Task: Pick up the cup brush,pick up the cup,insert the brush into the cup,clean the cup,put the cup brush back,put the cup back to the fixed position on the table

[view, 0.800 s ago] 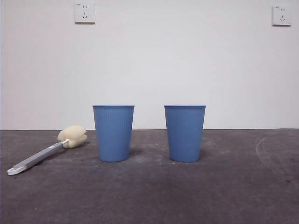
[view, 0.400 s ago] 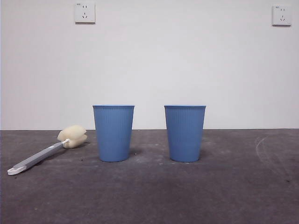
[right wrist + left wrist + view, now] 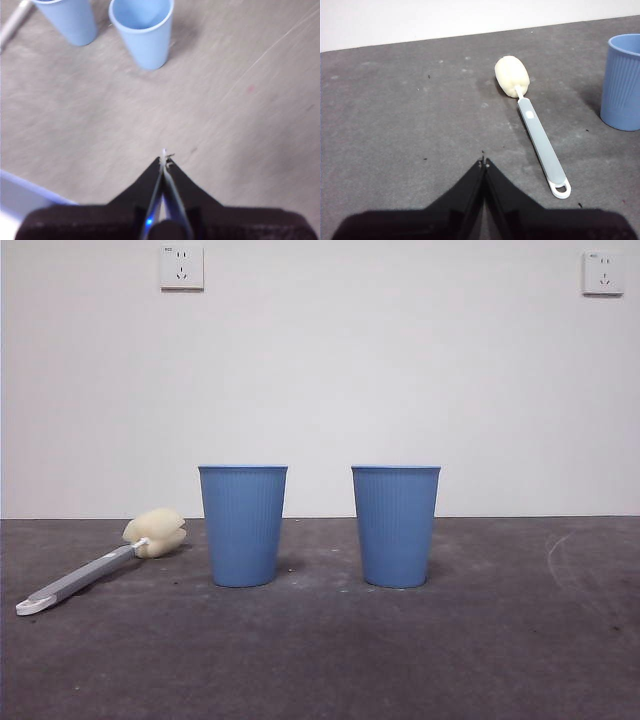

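Observation:
The cup brush (image 3: 95, 566) lies flat on the table (image 3: 320, 660) at the left, its cream sponge head toward the wall and its white tip toward the front. It also shows in the left wrist view (image 3: 535, 127). Two identical blue ribbed cups stand upright side by side, one left of centre (image 3: 243, 525) and one right of centre (image 3: 396, 526). Both show in the right wrist view, the nearer one (image 3: 142, 31) and the farther one (image 3: 67, 19). My left gripper (image 3: 484, 162) is shut and empty, short of the brush handle. My right gripper (image 3: 164, 159) is shut and empty, well back from the cups.
A white wall stands behind the table with two sockets (image 3: 181, 267) (image 3: 603, 272). A pale curved scuff (image 3: 560, 550) marks the table at the right. A pale blue-white edge (image 3: 25, 192) shows at a corner of the right wrist view.

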You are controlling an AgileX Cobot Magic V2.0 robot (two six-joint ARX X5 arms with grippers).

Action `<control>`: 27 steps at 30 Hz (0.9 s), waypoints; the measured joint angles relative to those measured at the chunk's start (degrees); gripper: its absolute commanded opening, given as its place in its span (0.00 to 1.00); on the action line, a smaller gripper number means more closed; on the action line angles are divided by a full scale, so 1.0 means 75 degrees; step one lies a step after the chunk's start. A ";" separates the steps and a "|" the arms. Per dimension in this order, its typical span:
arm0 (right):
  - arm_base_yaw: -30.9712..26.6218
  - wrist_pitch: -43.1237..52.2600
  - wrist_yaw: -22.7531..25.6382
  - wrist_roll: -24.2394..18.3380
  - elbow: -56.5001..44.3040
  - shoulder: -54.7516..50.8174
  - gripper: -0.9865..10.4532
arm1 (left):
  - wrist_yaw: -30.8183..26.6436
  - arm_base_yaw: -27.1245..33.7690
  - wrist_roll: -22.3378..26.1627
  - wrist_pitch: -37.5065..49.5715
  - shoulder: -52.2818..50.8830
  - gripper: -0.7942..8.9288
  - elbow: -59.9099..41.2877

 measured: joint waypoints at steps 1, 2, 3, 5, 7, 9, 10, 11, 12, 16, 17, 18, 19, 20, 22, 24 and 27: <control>-0.0047 0.0204 0.0154 -0.0085 0.0000 -0.0041 0.09 | 0.0000 0.0000 -0.0003 -0.0003 0.0020 0.08 0.0000; -0.0131 0.0525 0.0291 -0.0192 -0.0015 -0.0122 0.09 | 0.0000 0.0000 -0.0003 -0.0003 0.0047 0.08 0.0000; -0.0242 0.0909 0.0323 -0.0315 -0.0070 -0.0236 0.09 | 0.0000 0.0000 -0.0003 -0.0003 0.0061 0.08 0.0000; -0.0565 0.2020 0.0134 -0.0597 -0.0437 -0.0670 0.09 | 0.0000 0.0000 -0.0003 0.0000 0.0108 0.08 0.0000; -0.0970 0.2996 -0.0274 -0.0755 -0.1011 -0.1166 0.09 | 0.0000 0.0000 -0.0003 0.0000 0.0152 0.08 0.0000; -0.1489 0.3975 -0.0612 -0.0854 -0.1781 -0.1734 0.09 | 0.0000 0.0000 -0.0003 0.0000 0.0204 0.08 0.0000; -0.1717 0.4345 -0.0653 -0.0880 -0.2142 -0.1979 0.09 | 0.0000 0.0000 -0.0003 0.0000 0.0224 0.08 0.0000; -0.1979 0.4750 -0.0667 -0.0901 -0.2579 -0.2259 0.09 | 0.0000 0.0000 -0.0003 0.0000 0.0254 0.08 0.0000; -0.2235 0.5091 -0.0667 -0.0906 -0.3042 -0.2547 0.09 | 0.0000 0.0000 -0.0003 0.0000 0.0286 0.08 0.0000; -0.3022 0.6065 -0.0659 -0.0927 -0.4669 -0.3550 0.09 | 0.0000 0.0000 -0.0003 0.0000 0.0405 0.08 0.0000; -0.3188 0.6234 -0.0662 -0.0930 -0.5021 -0.3797 0.09 | 0.0000 0.0000 -0.0003 0.0000 0.0443 0.08 0.0000; -0.3322 0.6289 -0.0662 -0.0930 -0.5269 -0.3998 0.09 | 0.0000 0.0000 -0.0003 0.0000 0.0469 0.08 0.0000; -0.3471 0.6403 -0.0662 -0.0930 -0.5525 -0.4202 0.09 | 0.0000 0.0000 -0.0003 0.0000 0.0501 0.08 0.0000; -0.3602 0.6443 -0.0662 -0.0930 -0.5715 -0.4383 0.09 | 0.0000 0.0000 0.0000 0.0003 0.0539 0.08 0.0000; -0.3815 0.6475 -0.0659 -0.0933 -0.5907 -0.4599 0.09 | 0.0000 0.0000 0.0000 0.0000 0.0600 0.08 0.0000; -0.4001 0.6557 -0.0662 -0.0962 -0.6044 -0.4744 0.09 | 0.0000 0.0000 -0.0003 0.0000 0.0662 0.08 0.0000; -0.4208 0.6557 -0.0662 -0.1000 -0.6234 -0.4916 0.09 | 0.0000 0.0000 0.0000 0.0000 0.0755 0.08 0.0000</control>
